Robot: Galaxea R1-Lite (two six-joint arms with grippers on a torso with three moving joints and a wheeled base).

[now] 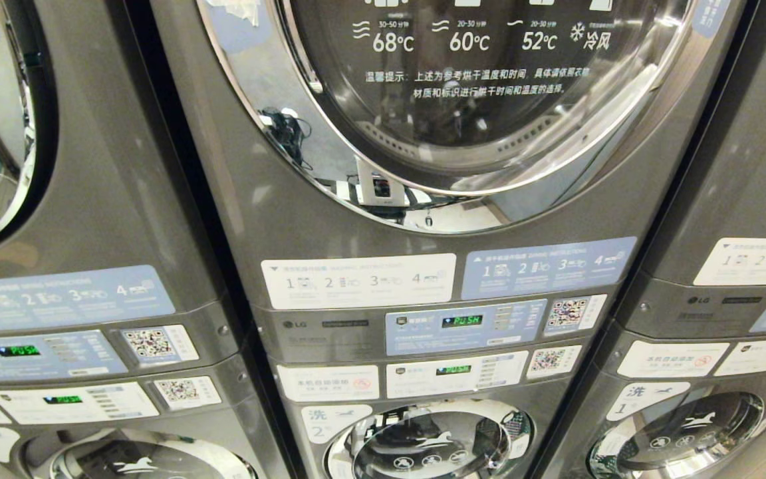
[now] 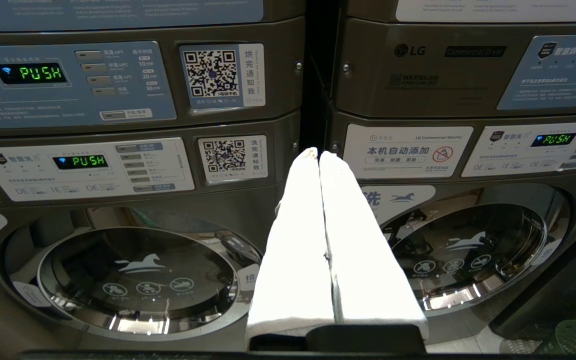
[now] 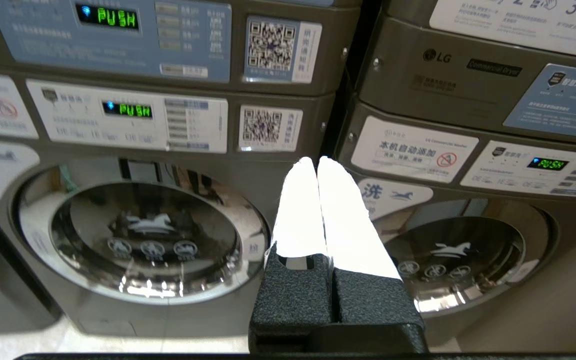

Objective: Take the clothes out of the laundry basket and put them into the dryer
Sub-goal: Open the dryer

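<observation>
Pointing level at the row of grey stacked machines, the left gripper (image 2: pixel 319 156) shows its two white fingers (image 2: pixel 295 240) pressed flat together, empty, its tips before the dark gap between two washer fronts. The right gripper (image 3: pixel 317 162) sits the same way, white fingers (image 3: pixel 348 225) closed on nothing, aimed at the next gap along the row (neither arm appears in the head view). Just beyond the left gripper's tips, a QR sticker (image 2: pixel 233 157) lies to one side of the gap and a white label with a red prohibition sign (image 2: pixel 408 150) to the other. Below those, round washer doors (image 2: pixel 140 280) with a white horse mark flank the gripper.

Farther off and higher, the centre machine's control strip (image 1: pixel 466 326) glows with a green "PUSH" display (image 1: pixel 461 320). Above that strip sit a white instruction sticker (image 1: pixel 358 281) and a blue one (image 1: pixel 549 267). Higher still is the dryer (image 1: pixel 276 199), its chrome-ringed round door (image 1: pixel 476 100) closed, with temperature markings printed on the glass.

Part of a laundry basket shows at the bottom right corner of the left wrist view.
</observation>
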